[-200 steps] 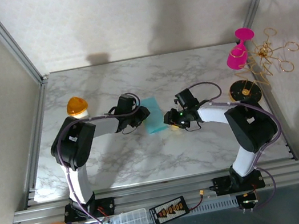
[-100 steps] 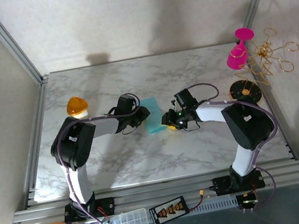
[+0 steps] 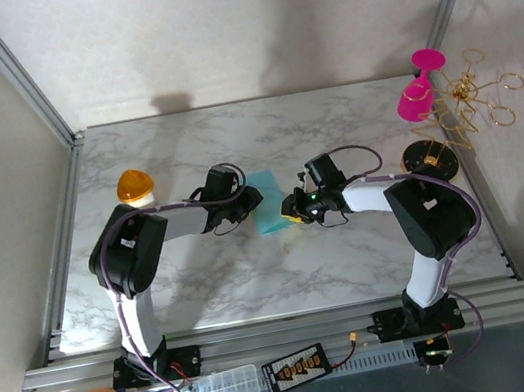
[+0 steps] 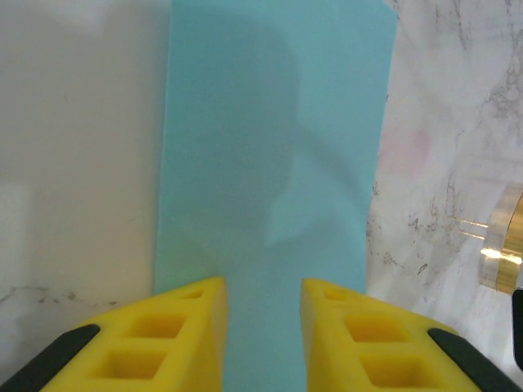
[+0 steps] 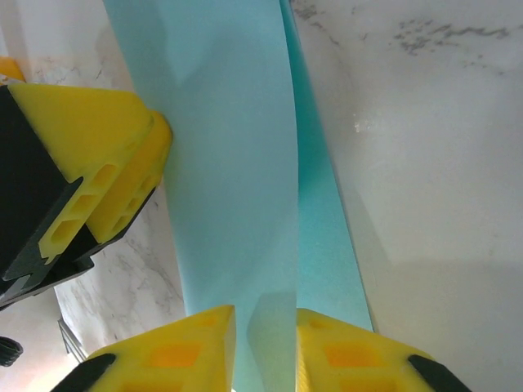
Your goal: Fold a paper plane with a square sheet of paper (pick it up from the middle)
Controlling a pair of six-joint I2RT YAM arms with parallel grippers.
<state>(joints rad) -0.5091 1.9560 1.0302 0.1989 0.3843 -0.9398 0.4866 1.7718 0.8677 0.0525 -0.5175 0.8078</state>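
Marble table [image 3: 255,268] first. The square sheet of paper [image 3: 270,219] lies mid-table between my two claws, folded over into a long strip. Left gripper [image 4: 261,286] is at one long side, jaws a narrow gap apart with paper showing in the gap. Right gripper [image 5: 264,314] straddles the upper layer at the other long side, nearly closed; I can't tell if it pinches.
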